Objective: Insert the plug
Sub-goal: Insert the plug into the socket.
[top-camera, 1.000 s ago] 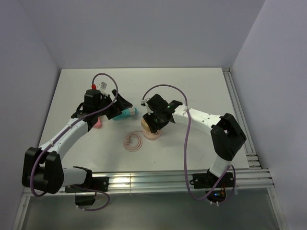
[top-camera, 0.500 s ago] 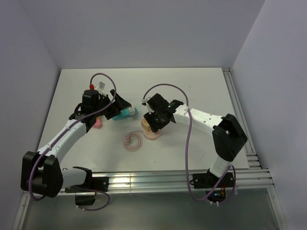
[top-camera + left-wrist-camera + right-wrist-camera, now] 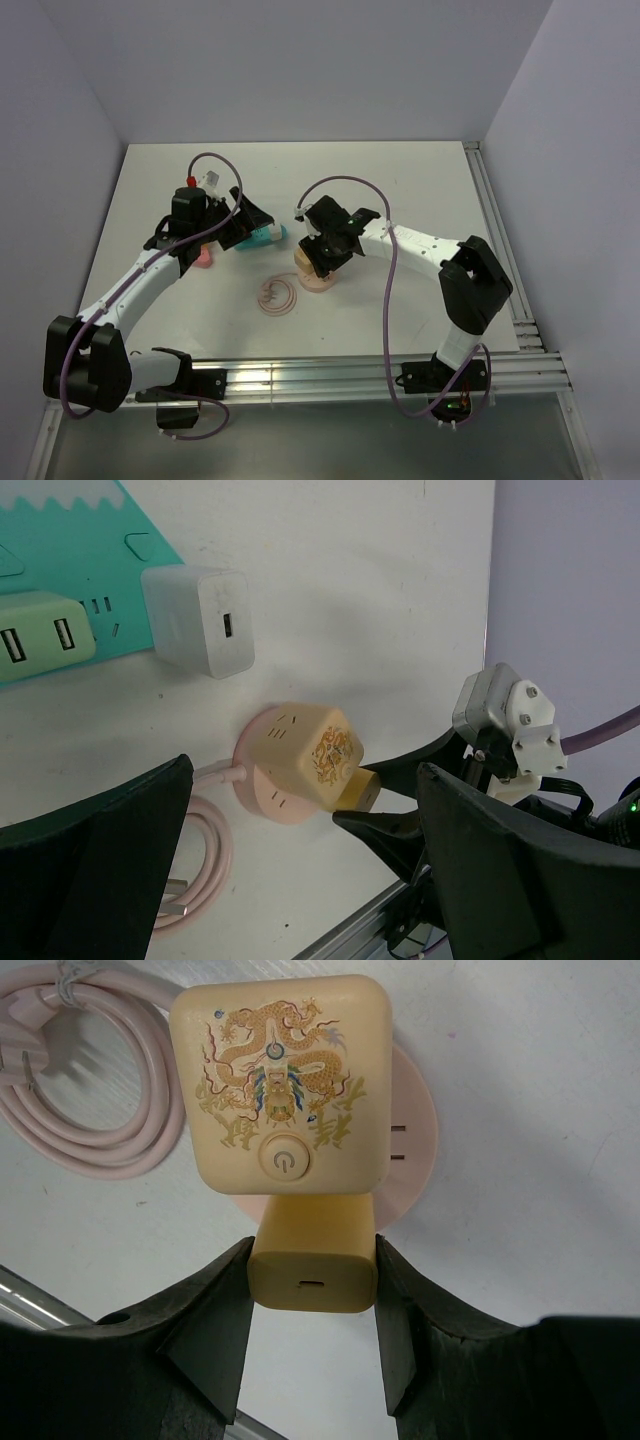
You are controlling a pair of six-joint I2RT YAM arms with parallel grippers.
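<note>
The yellow plug [image 3: 313, 1285] sticks out sideways from the cream dragon-printed cube socket [image 3: 280, 1080], which stands on a round pink base [image 3: 412, 1145]. The plug's body butts against the cube's side and its prongs are hidden. My right gripper [image 3: 313, 1257] is shut on the plug, one black finger on each flank. From above, that gripper [image 3: 325, 255] covers most of the cube [image 3: 320, 278]. My left gripper [image 3: 305, 780] hangs open above the table with nothing in it, looking down on the cube [image 3: 300, 745] and plug [image 3: 362, 790].
A teal power strip [image 3: 60, 560] lies behind the cube, with a white charger [image 3: 200, 620] and a pale green USB adapter [image 3: 40, 640] plugged in. The cube's pink cable [image 3: 277, 295] lies coiled on the table. A metal rail [image 3: 330, 375] runs along the near edge.
The left arm has drifted slightly to the left. The right gripper stays shut on the plug at the cube.
</note>
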